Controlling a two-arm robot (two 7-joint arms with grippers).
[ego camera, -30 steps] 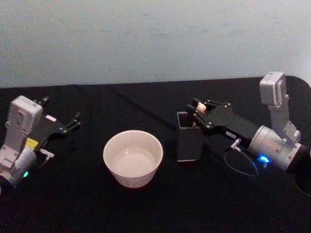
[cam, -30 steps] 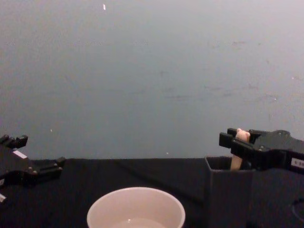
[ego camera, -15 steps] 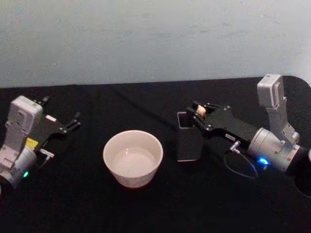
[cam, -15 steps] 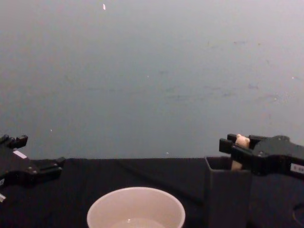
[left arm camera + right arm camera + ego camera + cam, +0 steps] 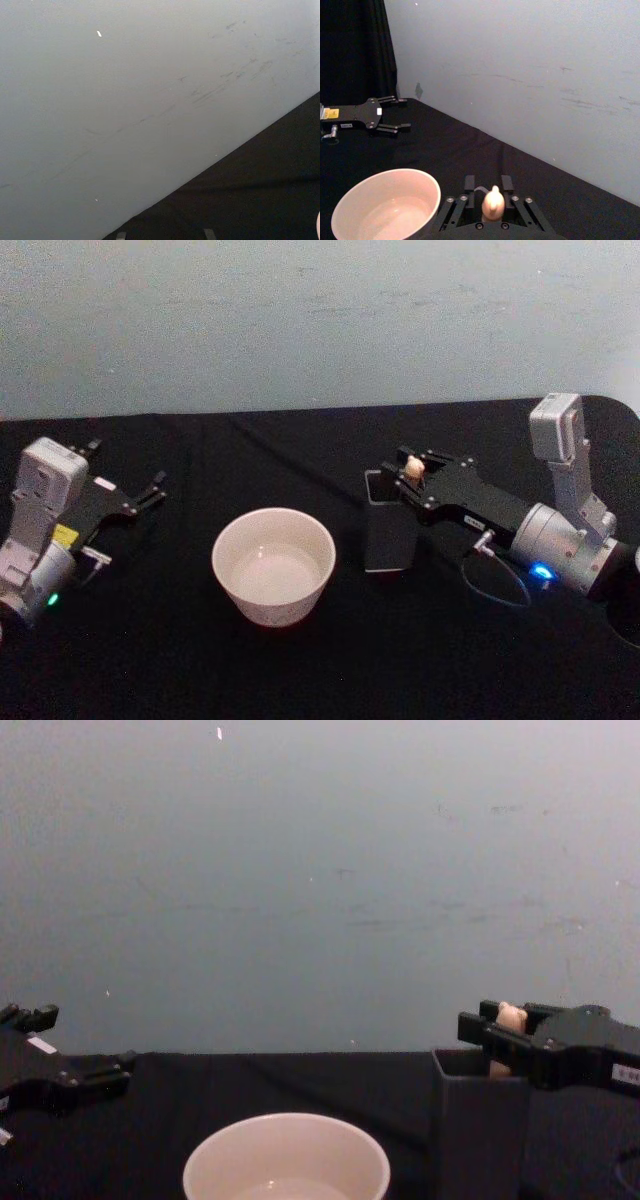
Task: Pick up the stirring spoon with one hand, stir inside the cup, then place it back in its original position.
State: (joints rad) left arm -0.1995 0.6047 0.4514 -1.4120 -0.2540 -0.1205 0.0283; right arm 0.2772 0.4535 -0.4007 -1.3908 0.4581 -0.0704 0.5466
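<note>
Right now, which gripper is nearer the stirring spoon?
Right. The right gripper is around the stirring spoon knob above the dark holder; the left gripper sits open far off, beyond the cup.

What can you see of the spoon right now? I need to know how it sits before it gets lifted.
Little of the spoon shows: just a bit of the neck and its beige knob, rounded with a small point on top, looking like wood or plastic. It stands roughly upright, poking out of the dark grey square holder, right of the cup. The right gripper sits around the knob with a finger on each side; whether they touch it is unclear. The lower neck and bowl are hidden inside the holder.
</note>
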